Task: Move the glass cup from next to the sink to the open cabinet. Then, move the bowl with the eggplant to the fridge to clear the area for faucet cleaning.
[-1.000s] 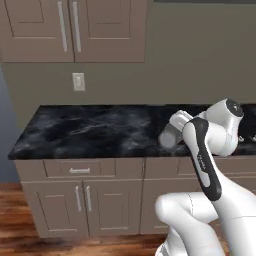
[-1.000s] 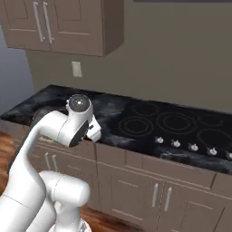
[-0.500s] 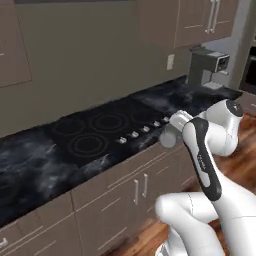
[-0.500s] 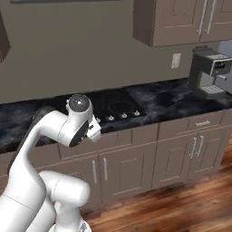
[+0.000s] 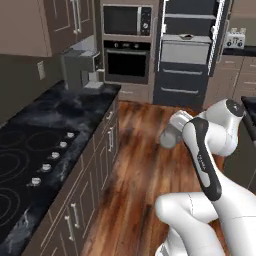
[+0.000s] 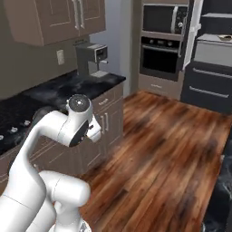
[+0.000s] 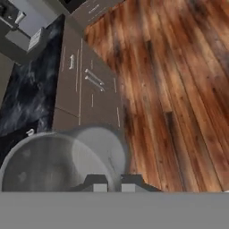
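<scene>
Claw [image 7: 113, 184] tips are poking up at 6 o'clock of the hand view, set close together against the rim of the glass cup [image 7: 62, 162]; they appear to be pinching its wall, though the contact itself is partly cut off at the bottom edge. That cup is filling the lower left of the hand view, its pale grey hollow facing the camera. In the left base view the cup [image 5: 173, 133] is hanging in the air at the end of the arm, just at 9 o'clock of the white forearm, over the wooden floor [image 5: 145, 165]. A dark marbled worktop [image 5: 55, 120] is running along the left side, carrying a cooktop [image 5: 20, 170] near 8 o'clock and a coffee machine [image 5: 80, 67] toward 11 o'clock. Beyond it, a wall oven [image 5: 127, 60] is standing at 12 o'clock, with the open fridge [image 5: 192, 50] just to its right, toward 1 o'clock.
</scene>
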Controlling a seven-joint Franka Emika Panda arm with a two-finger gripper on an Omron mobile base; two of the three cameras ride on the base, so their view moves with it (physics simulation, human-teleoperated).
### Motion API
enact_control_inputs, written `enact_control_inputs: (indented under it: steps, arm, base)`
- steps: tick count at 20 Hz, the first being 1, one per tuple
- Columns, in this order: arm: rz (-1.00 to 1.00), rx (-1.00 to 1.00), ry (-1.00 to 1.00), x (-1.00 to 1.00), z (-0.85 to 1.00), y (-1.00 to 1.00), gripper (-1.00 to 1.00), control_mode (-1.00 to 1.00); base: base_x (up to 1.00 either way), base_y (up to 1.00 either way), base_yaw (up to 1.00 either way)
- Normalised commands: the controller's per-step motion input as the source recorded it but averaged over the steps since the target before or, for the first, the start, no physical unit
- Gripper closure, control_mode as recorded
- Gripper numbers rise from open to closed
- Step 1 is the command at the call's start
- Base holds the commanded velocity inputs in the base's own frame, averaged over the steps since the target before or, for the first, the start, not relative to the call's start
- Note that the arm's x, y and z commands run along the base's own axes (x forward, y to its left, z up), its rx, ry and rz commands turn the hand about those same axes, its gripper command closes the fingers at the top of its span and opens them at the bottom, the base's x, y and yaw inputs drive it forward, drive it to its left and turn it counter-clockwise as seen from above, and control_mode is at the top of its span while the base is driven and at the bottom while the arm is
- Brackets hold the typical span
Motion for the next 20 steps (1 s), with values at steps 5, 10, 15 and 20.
enact_control_inputs:
  steps: [5, 10, 15, 20]
  arm:
    - [0.0, 0.0, 0.0, 0.0, 0.0, 0.0, 1.0, 1.0]
    - [0.0, 0.0, 0.0, 0.0, 0.0, 0.0, 1.0, 1.0]
    - [0.0, 0.0, 0.0, 0.0, 0.0, 0.0, 1.0, 1.0]
    - [0.0, 0.0, 0.0, 0.0, 0.0, 0.0, 1.0, 1.0]
  base:
    - [0.5, -0.06, -0.86]
    - [1.0, 0.69, -0.29]
    - [1.0, 0.95, -0.24]
    - [1.0, 0.53, -0.24]
